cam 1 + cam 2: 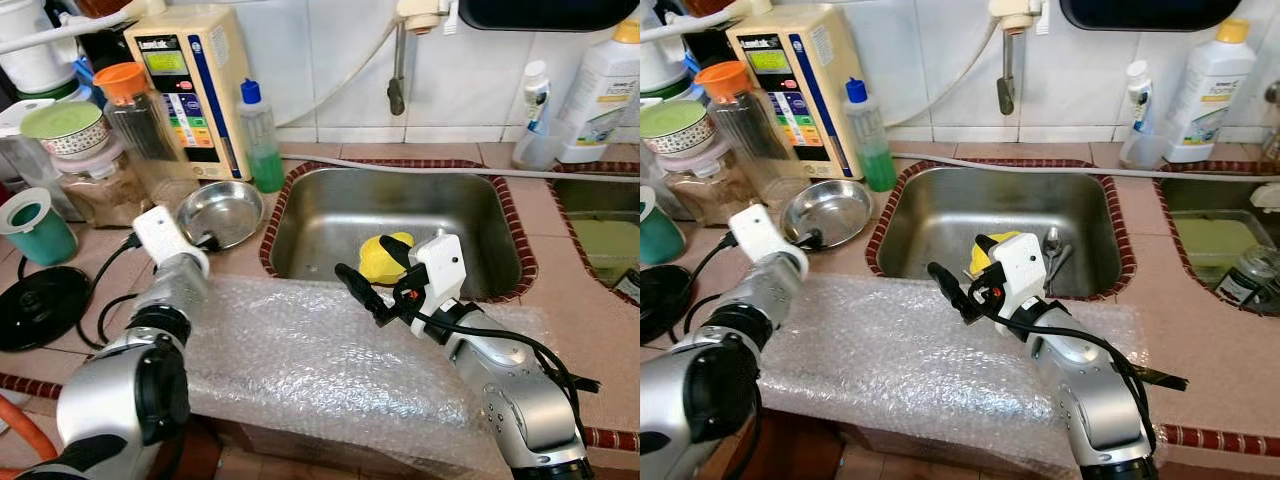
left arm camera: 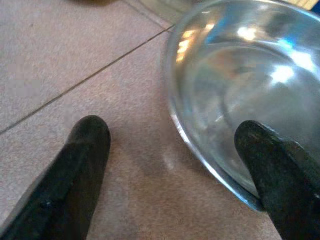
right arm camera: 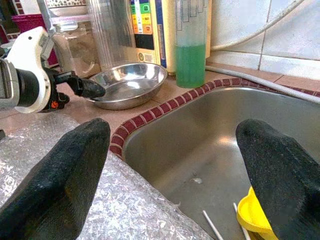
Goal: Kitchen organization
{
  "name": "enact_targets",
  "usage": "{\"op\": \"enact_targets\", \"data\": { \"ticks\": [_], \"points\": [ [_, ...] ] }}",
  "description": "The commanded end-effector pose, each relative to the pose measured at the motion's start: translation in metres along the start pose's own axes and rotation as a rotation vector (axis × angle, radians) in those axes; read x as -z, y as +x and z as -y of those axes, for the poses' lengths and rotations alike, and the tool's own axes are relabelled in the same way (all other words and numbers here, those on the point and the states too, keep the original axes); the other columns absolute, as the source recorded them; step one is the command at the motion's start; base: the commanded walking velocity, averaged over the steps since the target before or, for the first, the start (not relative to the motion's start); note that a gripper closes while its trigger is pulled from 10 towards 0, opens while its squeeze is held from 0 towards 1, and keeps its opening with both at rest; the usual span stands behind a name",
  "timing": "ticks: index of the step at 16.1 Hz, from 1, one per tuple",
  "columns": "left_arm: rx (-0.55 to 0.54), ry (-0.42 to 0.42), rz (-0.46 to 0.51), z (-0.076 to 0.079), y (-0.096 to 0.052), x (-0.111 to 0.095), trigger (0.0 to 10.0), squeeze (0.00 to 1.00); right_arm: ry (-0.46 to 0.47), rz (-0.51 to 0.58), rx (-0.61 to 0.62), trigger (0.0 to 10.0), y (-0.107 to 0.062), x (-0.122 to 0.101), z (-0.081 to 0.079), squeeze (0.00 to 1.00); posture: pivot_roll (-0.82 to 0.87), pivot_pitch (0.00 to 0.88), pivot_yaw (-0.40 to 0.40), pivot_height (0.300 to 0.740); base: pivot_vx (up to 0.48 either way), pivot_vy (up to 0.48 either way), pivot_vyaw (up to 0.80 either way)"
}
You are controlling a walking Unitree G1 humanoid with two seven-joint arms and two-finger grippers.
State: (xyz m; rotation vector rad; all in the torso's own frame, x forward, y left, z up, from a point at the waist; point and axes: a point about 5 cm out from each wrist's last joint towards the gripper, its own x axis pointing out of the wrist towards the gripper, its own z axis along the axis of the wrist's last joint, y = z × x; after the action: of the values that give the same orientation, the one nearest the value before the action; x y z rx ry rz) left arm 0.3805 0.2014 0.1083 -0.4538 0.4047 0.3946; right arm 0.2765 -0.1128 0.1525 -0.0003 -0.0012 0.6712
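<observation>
A shiny steel bowl [image 1: 222, 212] sits on the counter just left of the sink [image 1: 400, 205]. My left gripper [image 1: 205, 242] is open at the bowl's near rim [image 2: 210, 150]: one finger reaches over the rim, the other rests outside above the tile. My right gripper [image 1: 362, 256] hangs open over the sink's front edge, nothing between its fingers [image 3: 60, 175]. Just behind it in the sink lie a yellow plastic piece [image 1: 383, 262] and a spoon [image 1: 1052, 245]. A sheet of bubble wrap [image 1: 320, 370] covers the counter's front under both arms.
A cream appliance [image 1: 190, 90], a green soap bottle [image 1: 260, 140] and jars [image 1: 130, 120] stand behind the bowl. A teal cup [image 1: 35, 225] and a black lid [image 1: 40, 305] are at far left. Bottles [image 1: 600, 90] and a second basin [image 1: 600, 235] are at right.
</observation>
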Motion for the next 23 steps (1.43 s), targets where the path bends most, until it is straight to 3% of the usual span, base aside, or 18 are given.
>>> {"op": "enact_targets", "data": {
  "ticks": [1, 2, 7, 19, 23],
  "points": [
    [-0.018, -0.029, -0.033, -0.006, 0.001, 0.000, 2.0, 0.00, 0.001, 0.023, 0.002, 10.0, 0.003, -0.006, 0.000, 0.00, -0.09, 0.000, 0.155, 0.740, 0.000, 0.000, 0.00],
    [-0.016, -0.025, -0.035, -0.007, 0.001, 0.001, 0.0, 0.00, 0.003, 0.026, 0.001, 10.0, 0.004, -0.006, 0.000, 0.00, -0.09, 0.000, 0.155, 0.740, 0.000, 0.000, 0.00],
    [-0.044, 0.000, -0.058, -0.015, 0.002, 0.004, 0.0, 0.00, 0.003, 0.032, 0.001, 10.0, 0.006, -0.008, 0.002, 0.00, -0.08, 0.000, 0.151, 0.740, 0.000, 0.000, 0.00],
    [-0.131, 0.056, 0.015, -0.043, 0.003, -0.029, 0.0, 0.00, -0.001, 0.040, 0.004, 10.0, 0.010, -0.009, 0.006, 0.00, -0.05, 0.000, 0.144, 0.740, 0.000, 0.000, 0.00],
    [-0.124, 0.060, -0.006, -0.048, 0.003, -0.020, 0.0, 0.00, -0.007, 0.044, -0.007, 10.0, 0.012, -0.011, 0.006, 0.00, -0.04, 0.000, 0.138, 0.740, 0.000, 0.000, 0.00]
  ]
}}
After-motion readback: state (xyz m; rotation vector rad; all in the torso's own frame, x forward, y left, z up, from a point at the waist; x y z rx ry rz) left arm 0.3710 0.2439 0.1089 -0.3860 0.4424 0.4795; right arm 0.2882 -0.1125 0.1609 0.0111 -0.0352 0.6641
